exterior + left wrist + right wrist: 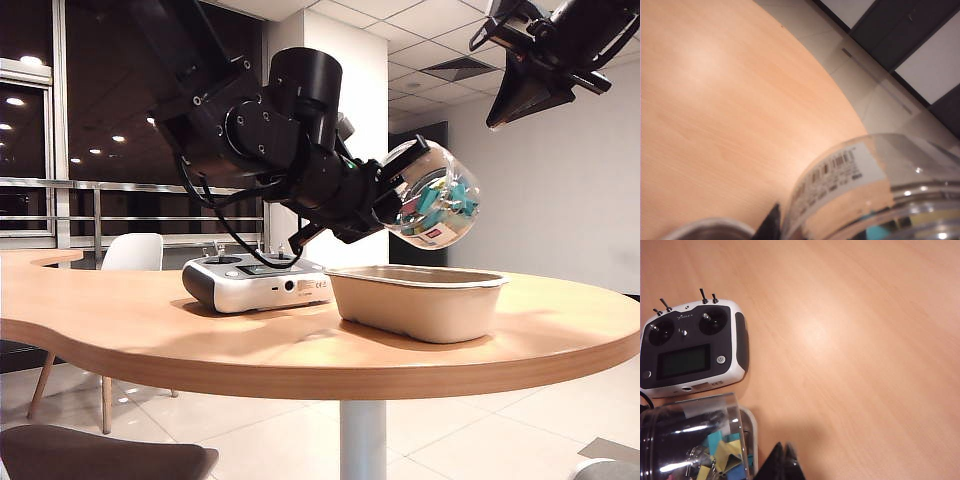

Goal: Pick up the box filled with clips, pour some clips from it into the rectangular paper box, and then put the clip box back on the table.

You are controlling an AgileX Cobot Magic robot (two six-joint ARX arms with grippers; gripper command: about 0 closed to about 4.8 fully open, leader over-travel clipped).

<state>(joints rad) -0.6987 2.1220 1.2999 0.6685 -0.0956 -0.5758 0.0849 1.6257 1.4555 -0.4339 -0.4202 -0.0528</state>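
Above the rectangular paper box (418, 300) on the surface (150, 330): clip jar (435, 195), tilted, clamped in left gripper (385, 205) jaws. Judged light, rigid, slippery; best held round its wall. Right gripper (784, 462), raised aside, jaws together, empty.

The left arm (270, 120) is matte black, built of chunky rounded housings, with thin black cables looping beneath; its left hand (385, 200) is black too.
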